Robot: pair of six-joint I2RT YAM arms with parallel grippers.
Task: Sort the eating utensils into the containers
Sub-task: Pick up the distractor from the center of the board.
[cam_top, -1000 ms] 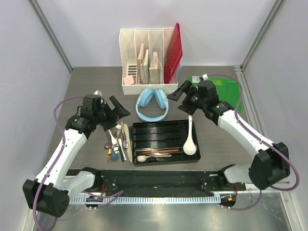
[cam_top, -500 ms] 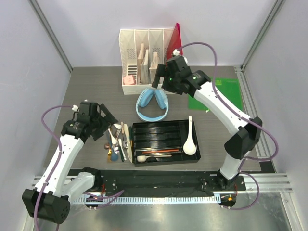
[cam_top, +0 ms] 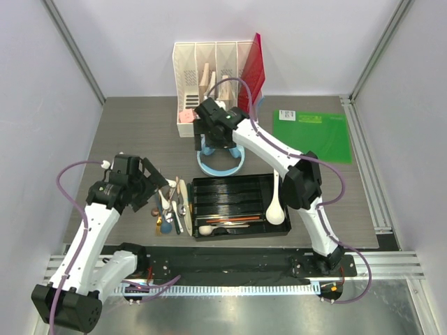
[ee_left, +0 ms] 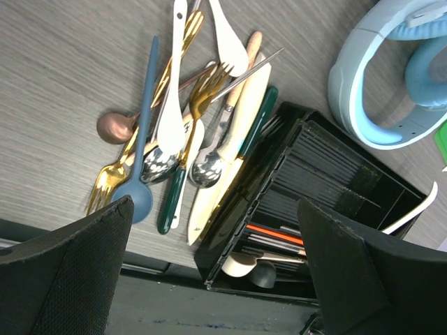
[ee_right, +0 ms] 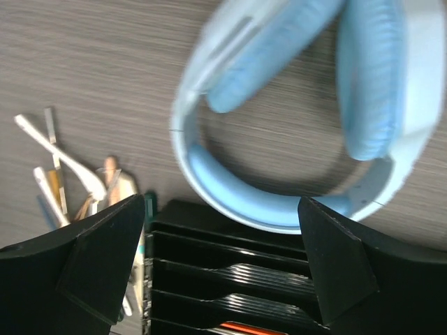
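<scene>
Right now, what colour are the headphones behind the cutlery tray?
The headphones are light blue; the right wrist view shows them best.

the table (cam_top: 140,132) is grey with a fine wood grain. the near tray (cam_top: 223,190) is ribbed black, a white soup spoon (cam_top: 275,209) on its right side. left of it are gold forks (ee_left: 105,183), a dusty blue spoon (ee_left: 136,195) and a copper spoon (ee_left: 114,125). farther back are pale blue headphones (ee_left: 363,105), a cream organizer (cam_top: 192,66), a red folder (cam_top: 253,66) and, to the right, a green mat (cam_top: 311,134).

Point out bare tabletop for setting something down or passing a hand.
Bare table lies left of the file organizer, and right of the black tray, nearer than the green mat. Crowded: the utensil pile against the tray's left edge, headphones just behind it.
</scene>
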